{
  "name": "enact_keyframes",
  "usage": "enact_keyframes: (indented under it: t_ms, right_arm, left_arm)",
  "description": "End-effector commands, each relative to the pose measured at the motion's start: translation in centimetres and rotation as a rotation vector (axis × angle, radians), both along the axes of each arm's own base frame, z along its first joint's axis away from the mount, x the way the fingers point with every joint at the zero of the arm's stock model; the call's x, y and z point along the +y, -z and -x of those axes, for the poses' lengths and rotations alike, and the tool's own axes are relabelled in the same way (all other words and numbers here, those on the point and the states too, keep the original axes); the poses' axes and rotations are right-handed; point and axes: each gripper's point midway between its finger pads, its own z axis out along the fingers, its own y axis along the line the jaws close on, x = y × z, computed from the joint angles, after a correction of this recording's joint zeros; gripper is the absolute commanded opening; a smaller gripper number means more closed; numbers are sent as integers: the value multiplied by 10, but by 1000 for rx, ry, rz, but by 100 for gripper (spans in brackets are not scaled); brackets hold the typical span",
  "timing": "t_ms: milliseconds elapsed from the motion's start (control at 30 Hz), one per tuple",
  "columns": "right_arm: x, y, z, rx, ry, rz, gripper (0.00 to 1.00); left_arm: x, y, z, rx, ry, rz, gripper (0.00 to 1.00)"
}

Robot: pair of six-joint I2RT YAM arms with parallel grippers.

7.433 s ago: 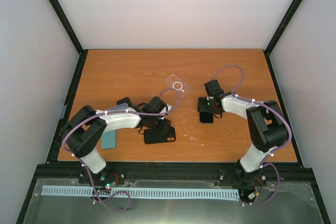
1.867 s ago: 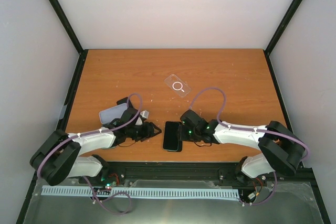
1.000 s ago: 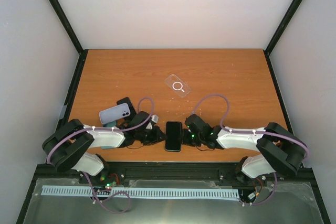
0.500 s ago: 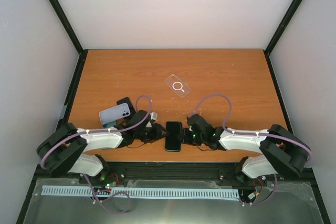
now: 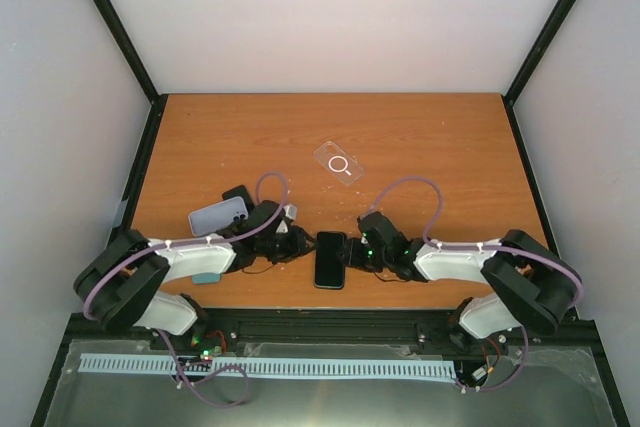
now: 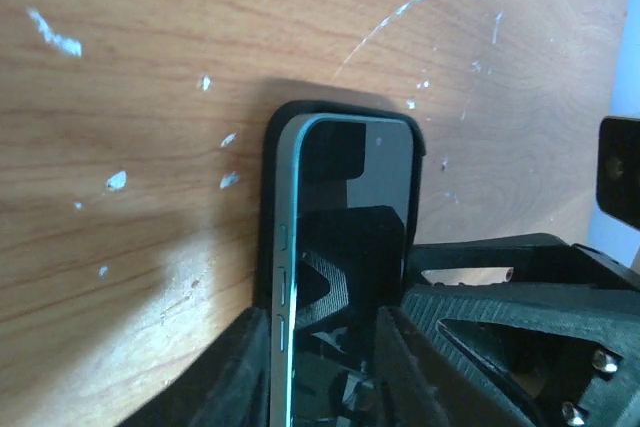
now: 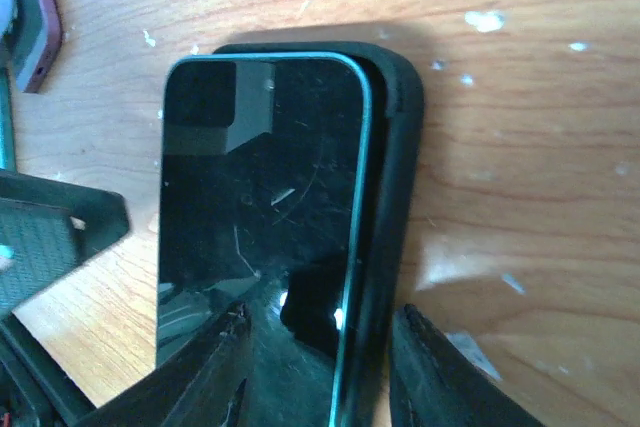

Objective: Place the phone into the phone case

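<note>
**Black case, phone only part-seated, both grippers parted**

Black phone case flat on the wood table, long axis running away from the arm bases. Phone face-up on top of that case, same axis, but skewed. Right rim of the case bare in the right wrist view. Left long edge of the phone, teal with buttons, showing above the case's left rim in the left wrist view. Looks unseated along that left edge.

Left gripper just left of the case, right gripper just right of it, about equally near. Fingers of the left parted at the phone's left edge. Fingers of the right parted too, one above the glass. Nothing pinched by either; contact with the glass impossible to confirm.

Likely need: a nudge rightward, then a press down on the raised left edge, so the left gripper seems better placed.

Scuffed, hard, level wood under the case. Open board beyond the case, apart from a clear case with a white ring. Spare handsets crowded to the left of the case.
</note>
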Motion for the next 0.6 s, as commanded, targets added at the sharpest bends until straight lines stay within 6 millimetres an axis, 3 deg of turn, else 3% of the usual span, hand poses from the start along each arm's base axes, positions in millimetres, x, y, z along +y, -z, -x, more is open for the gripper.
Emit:
enact_keyframes:
  t_ms: [0, 100, 300, 400, 567]
  right_arm:
    - [18, -4, -5, 5, -19, -79, 38]
    - [26, -9, -6, 1, -35, -129, 38]
    - [50, -41, -8, -35, -99, -289, 38]
    - [63, -60, -5, -37, -142, -397, 38]
    - [69, -82, -1, -56, -162, -496, 39]
  left_arm:
    - [-11, 0, -5, -26, 52, 24, 28]
    - [-11, 11, 0, -1, 60, 29, 21]
    - [-11, 17, 9, 14, 75, 64, 12]
    - [-9, 17, 12, 15, 75, 68, 11]
    - [-1, 16, 15, 10, 54, 54, 16]
